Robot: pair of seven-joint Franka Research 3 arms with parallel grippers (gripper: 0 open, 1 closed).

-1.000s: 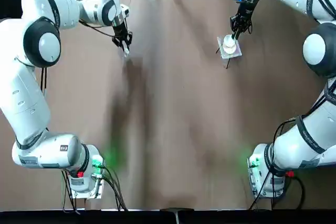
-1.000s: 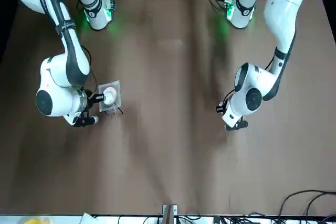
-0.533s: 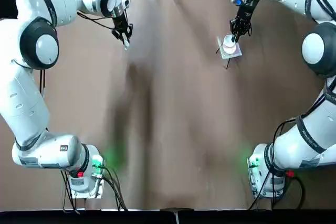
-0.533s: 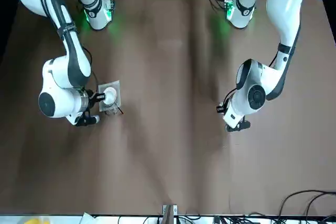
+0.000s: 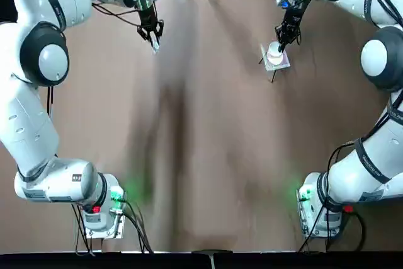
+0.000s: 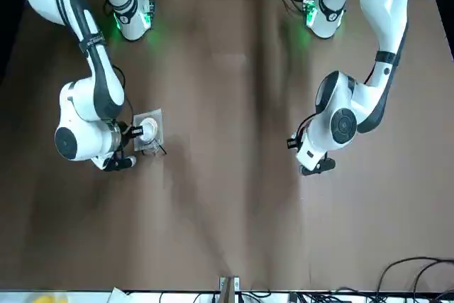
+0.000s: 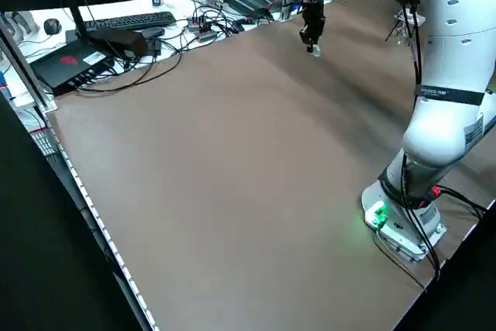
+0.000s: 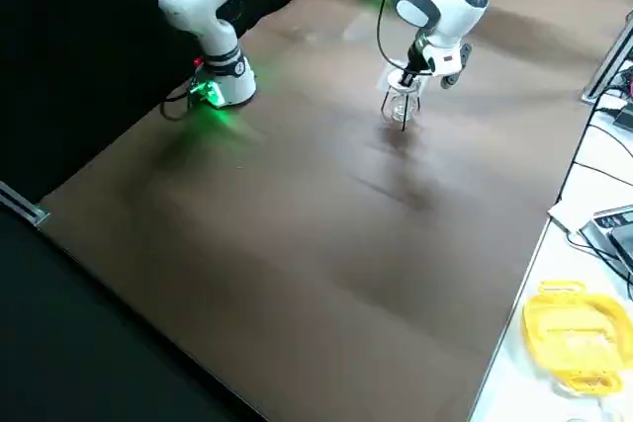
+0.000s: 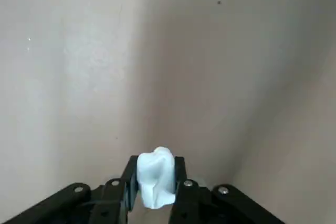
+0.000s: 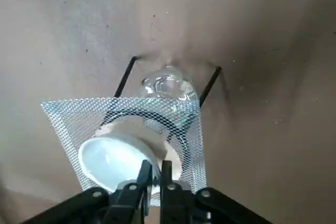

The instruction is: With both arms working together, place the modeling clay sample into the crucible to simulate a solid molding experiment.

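The left gripper [image 9: 155, 203] hangs above the bare brown table [image 5: 208, 155] on the robot's left, toward the far edge, its fingers closed on the modeling clay sample [image 9: 156, 177], a whitish lump that stands up between the tips. Well apart on the robot's right, the crucible [image 10: 116, 162] sits on a grey square mesh pad [image 10: 68, 116] over a wire stand. The right gripper [image 10: 155, 179] is at the crucible's rim, its fingers nearly together and still closing on the rim.
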